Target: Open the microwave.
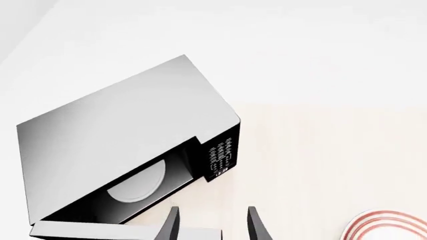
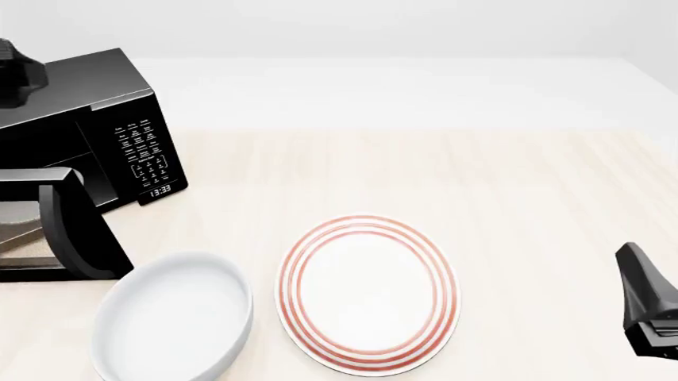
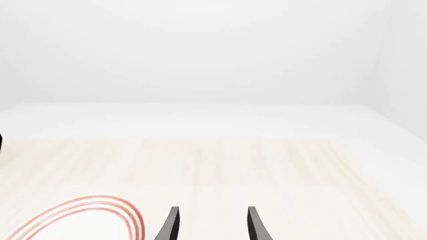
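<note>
1. Microwave point(image 2: 95, 135) sits at table's point(image 2: 509, 182) far left; door point(image 2: 63, 230) is swung out toward the arms, turntable point(image 1: 139, 185) exposed.
2. Left gripper point(image 1: 212, 225): fingers apart, holding nothing, just above door's edge.
3. Right gripper point(image 3: 212, 225): released, idle, well clear.
4. Judgement: push door wider along its hinge arc; avoid bowl point(image 2: 175, 321) and plate point(image 2: 367, 295).

I see a pale wood-grain bench point(image 2: 529, 206), with a plain white strip along its far edge. Behind it a blank white wall point(image 3: 200, 50), no seams or windows visible. Light is flat and even, shadows soft and faint. Right side fades into more white, corner barely readable.
</note>
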Motion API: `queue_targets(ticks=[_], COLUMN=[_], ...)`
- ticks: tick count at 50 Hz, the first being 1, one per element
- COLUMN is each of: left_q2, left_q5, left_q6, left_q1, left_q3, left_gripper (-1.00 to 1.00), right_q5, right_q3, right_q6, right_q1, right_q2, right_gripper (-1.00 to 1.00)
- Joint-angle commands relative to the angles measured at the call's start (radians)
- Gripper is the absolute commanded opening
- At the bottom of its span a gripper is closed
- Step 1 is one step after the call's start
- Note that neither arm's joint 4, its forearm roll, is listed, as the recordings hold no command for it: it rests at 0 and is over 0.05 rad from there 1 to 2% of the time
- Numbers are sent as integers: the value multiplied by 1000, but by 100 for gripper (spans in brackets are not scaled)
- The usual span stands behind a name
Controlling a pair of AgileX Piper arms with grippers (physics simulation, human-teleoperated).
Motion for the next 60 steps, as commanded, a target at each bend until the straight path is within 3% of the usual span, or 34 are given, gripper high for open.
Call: queue_targets(ticks=[1,36,60], left_q2=[93,259,380], left_q5=[36,86,75], left_q6=[-14,-61,-19], left_q1=[-12,14,110], left_q3=[-48,-90,-162], left_gripper=[100,100,100], right_q5=[1,1,6], right_q3=[0,0,2], right_q6=[0,0,0], right_q1=[0,0,0], right_q2=[-1,-1,-7], right_gripper=[100,100,100])
